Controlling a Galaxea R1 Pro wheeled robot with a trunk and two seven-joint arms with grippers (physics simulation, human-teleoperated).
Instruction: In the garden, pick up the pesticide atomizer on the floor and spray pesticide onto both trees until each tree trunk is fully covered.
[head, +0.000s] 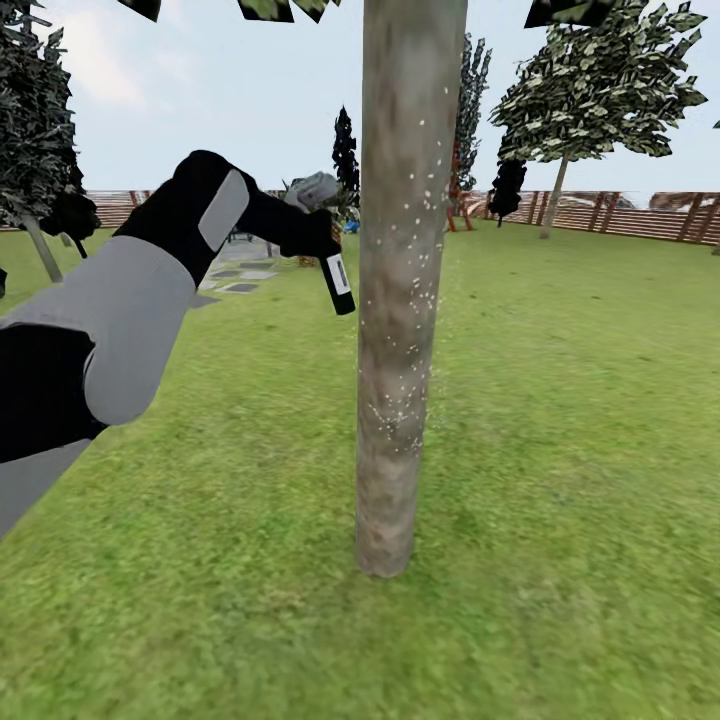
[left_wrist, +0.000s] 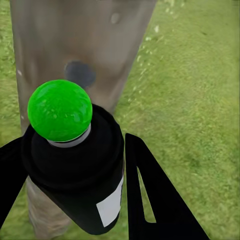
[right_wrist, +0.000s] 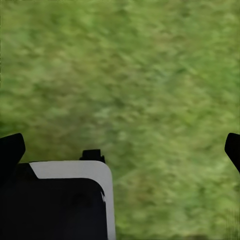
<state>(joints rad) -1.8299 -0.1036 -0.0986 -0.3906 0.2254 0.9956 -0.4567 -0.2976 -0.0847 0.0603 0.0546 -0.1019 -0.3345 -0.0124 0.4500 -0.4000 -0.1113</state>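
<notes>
Lawn (head: 560, 480) with a slat fence (head: 620, 212) behind, under pale sky.
One trunk (head: 405, 300) stands at centre, dotted with white specks (head: 415, 290); a second tree (head: 590, 90) rises at 1 o'clock. Left end effector (head: 305, 235) is clamped on one atomizer (head: 335, 272), at 9 o'clock of the trunk, green-capped in the wrist view (left_wrist: 60, 110). Right end effector (right_wrist: 120, 145) hangs spread over grass (right_wrist: 150, 75).

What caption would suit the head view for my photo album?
Left pincer holds the pesticide atomizer beside a tree trunk speckled with white pesticide, on the garden lawn.
</notes>
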